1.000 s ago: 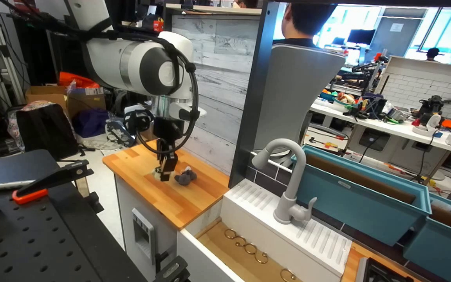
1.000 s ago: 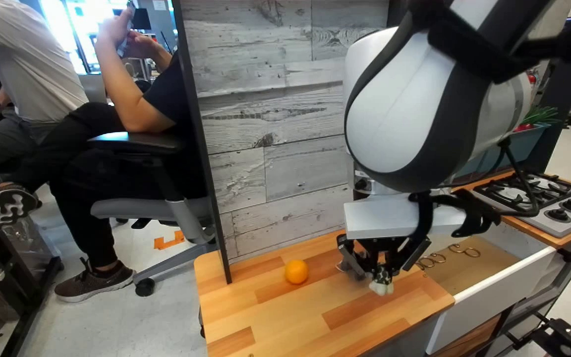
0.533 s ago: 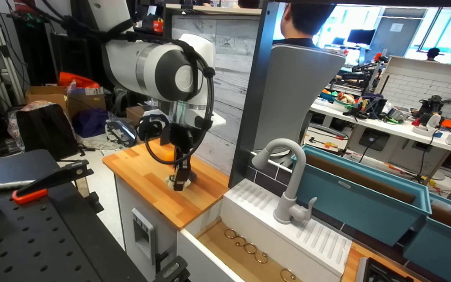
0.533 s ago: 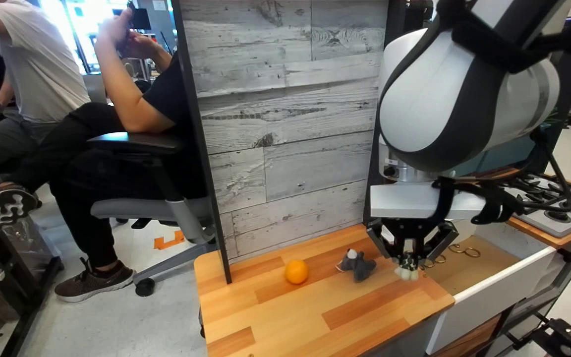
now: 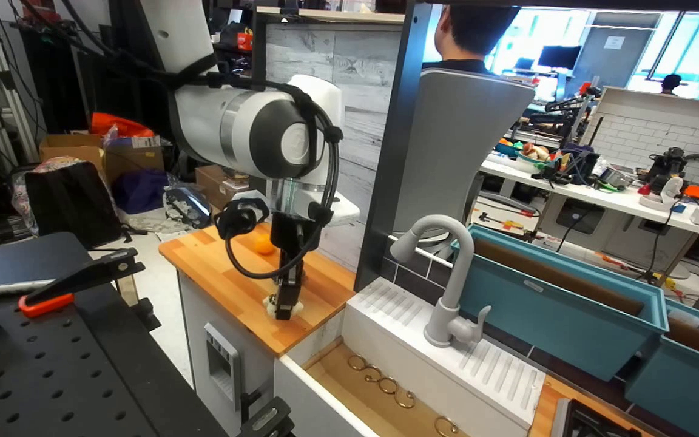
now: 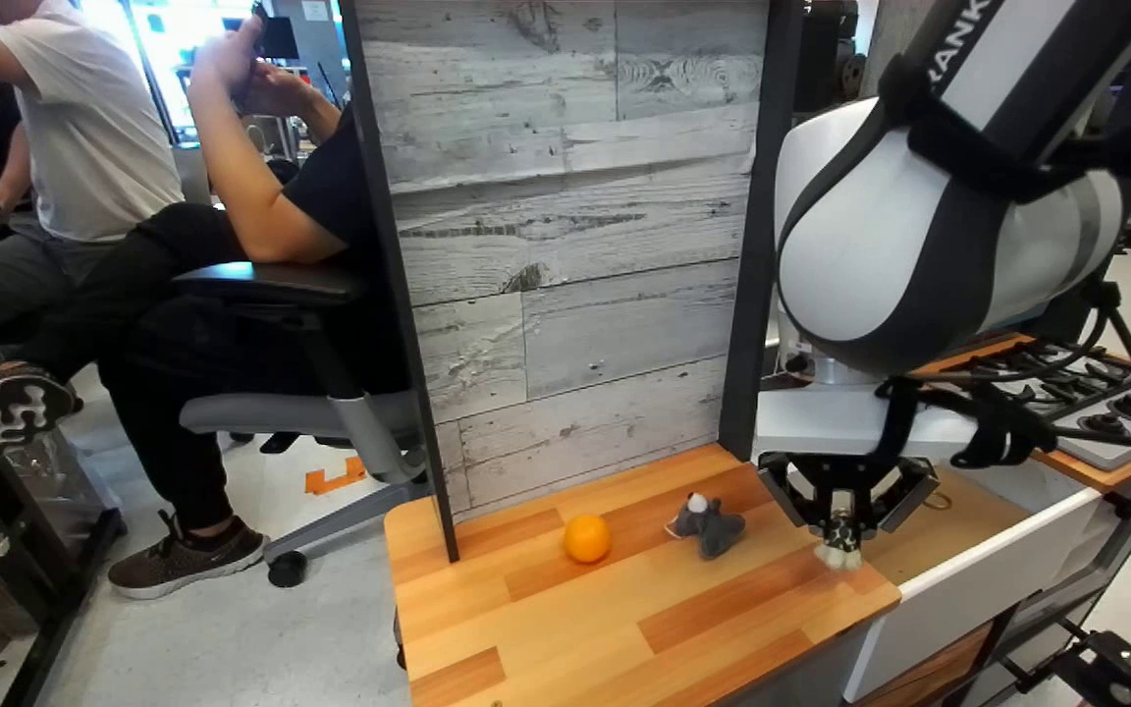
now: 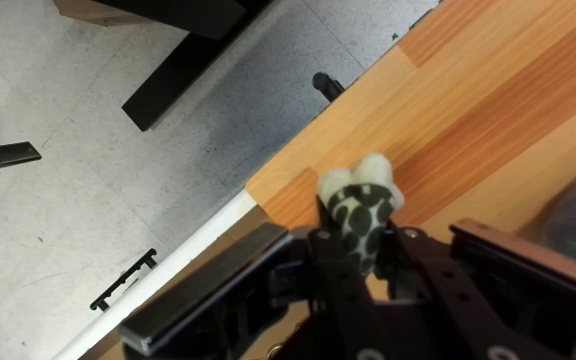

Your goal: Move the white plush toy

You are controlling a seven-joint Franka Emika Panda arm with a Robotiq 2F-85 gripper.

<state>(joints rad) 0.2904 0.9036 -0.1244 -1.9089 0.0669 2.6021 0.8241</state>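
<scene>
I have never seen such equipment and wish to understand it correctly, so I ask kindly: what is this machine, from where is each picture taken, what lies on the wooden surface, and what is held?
The machine is one robot arm that ends in a gripper, a kind of mechanical hand. Two pictures come from cameras outside the robot, looking at the scene from different places. The remaining one comes from a camera on the robot's wrist, looking along the gripper. On the wooden counter lie a round orange thing and a grey plush toy. The gripper pinches the white plush toy, which has dark spots; its pale end sticks out past the grip. It is over the counter, near an edge; whether it touches the wood, I cannot tell.
</scene>
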